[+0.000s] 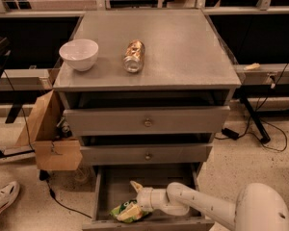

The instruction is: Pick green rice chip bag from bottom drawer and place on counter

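The green rice chip bag [126, 211] lies crumpled on the floor of the open bottom drawer [183, 183], near its front left. My gripper [137, 198] reaches into the drawer from the right on a white arm and is right at the bag's right end, touching or just above it. The counter [183, 47] is the grey top of the cabinet, above the drawers.
A white bowl [79, 54] and a brown-gold can [134, 56] lying on its side sit on the counter's left half. Two closed drawer fronts with brass knobs [148, 122] are above the open drawer. A cardboard box [50, 134] stands left of the cabinet.
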`<control>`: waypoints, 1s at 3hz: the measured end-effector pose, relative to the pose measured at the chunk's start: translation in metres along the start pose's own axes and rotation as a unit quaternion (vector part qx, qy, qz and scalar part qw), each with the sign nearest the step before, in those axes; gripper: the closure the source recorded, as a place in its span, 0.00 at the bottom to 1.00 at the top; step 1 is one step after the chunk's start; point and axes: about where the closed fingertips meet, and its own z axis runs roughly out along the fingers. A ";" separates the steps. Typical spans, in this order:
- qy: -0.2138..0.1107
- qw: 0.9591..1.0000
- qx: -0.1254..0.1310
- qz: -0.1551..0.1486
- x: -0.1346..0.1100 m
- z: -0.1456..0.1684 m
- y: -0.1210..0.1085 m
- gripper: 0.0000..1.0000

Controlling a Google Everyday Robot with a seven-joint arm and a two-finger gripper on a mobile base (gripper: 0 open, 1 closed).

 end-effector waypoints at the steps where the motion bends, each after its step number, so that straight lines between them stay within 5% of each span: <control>1: 0.035 0.998 0.044 -0.030 0.014 0.004 -0.030 0.00; 3: 0.105 0.991 0.072 -0.038 0.035 -0.016 -0.041 0.00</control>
